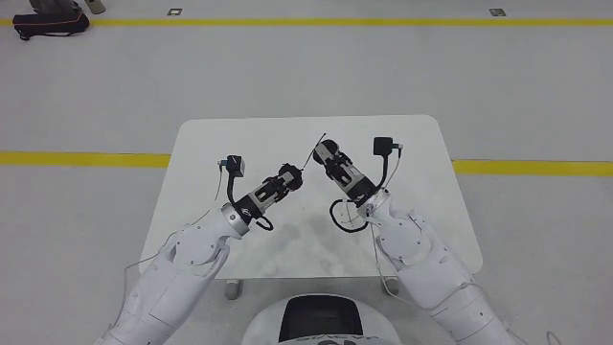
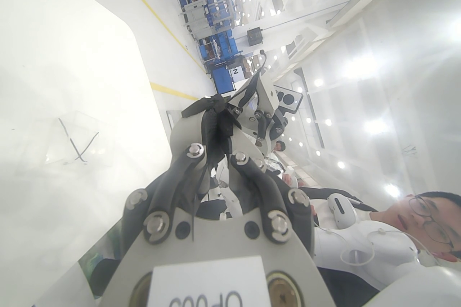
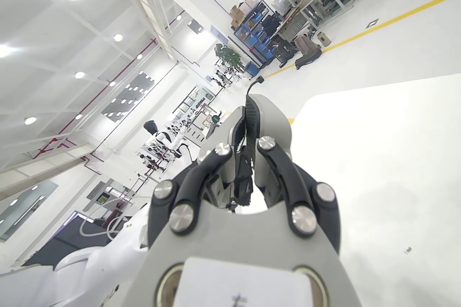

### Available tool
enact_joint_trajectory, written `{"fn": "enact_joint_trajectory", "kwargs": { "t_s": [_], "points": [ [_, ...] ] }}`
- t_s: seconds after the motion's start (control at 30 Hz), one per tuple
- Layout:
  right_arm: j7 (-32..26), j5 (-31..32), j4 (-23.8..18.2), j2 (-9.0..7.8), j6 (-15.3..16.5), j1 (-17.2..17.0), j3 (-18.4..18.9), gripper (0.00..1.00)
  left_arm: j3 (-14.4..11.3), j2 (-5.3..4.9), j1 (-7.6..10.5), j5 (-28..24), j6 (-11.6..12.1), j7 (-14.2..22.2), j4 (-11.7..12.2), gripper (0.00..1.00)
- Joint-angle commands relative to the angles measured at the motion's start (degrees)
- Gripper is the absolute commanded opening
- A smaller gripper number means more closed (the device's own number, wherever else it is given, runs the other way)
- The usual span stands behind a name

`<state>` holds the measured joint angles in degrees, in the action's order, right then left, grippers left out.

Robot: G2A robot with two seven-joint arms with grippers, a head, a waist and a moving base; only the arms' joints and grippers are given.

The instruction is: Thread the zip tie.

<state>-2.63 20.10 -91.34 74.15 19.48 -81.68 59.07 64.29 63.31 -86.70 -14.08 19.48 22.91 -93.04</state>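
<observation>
A thin black zip tie (image 1: 315,150) is held above the middle of the white table (image 1: 402,144). My right gripper (image 1: 322,157) is shut on it. In the right wrist view the strap runs up between the right gripper (image 3: 248,112) fingers, and the zip tie head (image 3: 258,81) pokes out past the tips. My left gripper (image 1: 293,174) is just left of it, tips nearly touching the right one's. In the left wrist view the left gripper (image 2: 215,108) is shut, with a thin black strap (image 2: 195,211) trailing back between its fingers. The right gripper (image 2: 245,101) is right behind it.
The table's rounded far corners and edges (image 1: 436,125) lie well beyond both grippers. A few thin dark lines (image 2: 77,143) show on the tabletop below the left gripper. A dark bag (image 1: 48,14) lies on the floor far off at the back left.
</observation>
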Motion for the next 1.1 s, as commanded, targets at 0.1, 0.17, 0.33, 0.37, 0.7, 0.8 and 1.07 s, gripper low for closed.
{"fn": "enact_joint_trajectory", "kwargs": {
  "t_s": [0.1, 0.17, 0.33, 0.37, 0.7, 0.8, 1.07],
  "points": [
    [-0.3, -0.1, 0.2, -0.14, 0.0, 0.2, -0.3, 0.00, 0.0, 0.00, 0.00, 0.0, 0.0, 0.0, 0.0, 0.00],
    [-0.3, -0.1, 0.4, -0.19, 0.0, 0.3, -0.4, 0.00, 0.0, 0.00, 0.00, 0.0, 0.0, 0.0, 0.0, 0.00],
    [-0.1, -0.1, 1.1, -0.28, 0.0, 0.7, -0.7, 0.00, 0.0, 0.00, 0.00, 0.0, 0.0, 0.0, 0.0, 0.00],
    [-0.1, -0.1, 1.2, -0.29, 0.0, 0.8, -0.8, 0.00, 0.0, 0.00, 0.00, 0.0, 0.0, 0.0, 0.0, 0.00],
    [-0.3, -0.5, 0.8, -0.65, 0.0, 1.1, -1.3, 0.00, 0.0, 0.00, 0.00, 0.0, 0.0, 0.0, 0.0, 0.00],
    [-0.5, -0.7, 0.2, -0.87, 0.0, 1.0, -1.5, 0.00, 0.0, 0.00, 0.00, 0.0, 0.0, 0.0, 0.0, 0.00],
    [-1.1, -1.2, -0.8, -1.59, 0.0, 0.7, -1.9, 0.00, 0.0, 0.00, 0.00, 0.0, 0.0, 0.0, 0.0, 0.00]
  ]
}}
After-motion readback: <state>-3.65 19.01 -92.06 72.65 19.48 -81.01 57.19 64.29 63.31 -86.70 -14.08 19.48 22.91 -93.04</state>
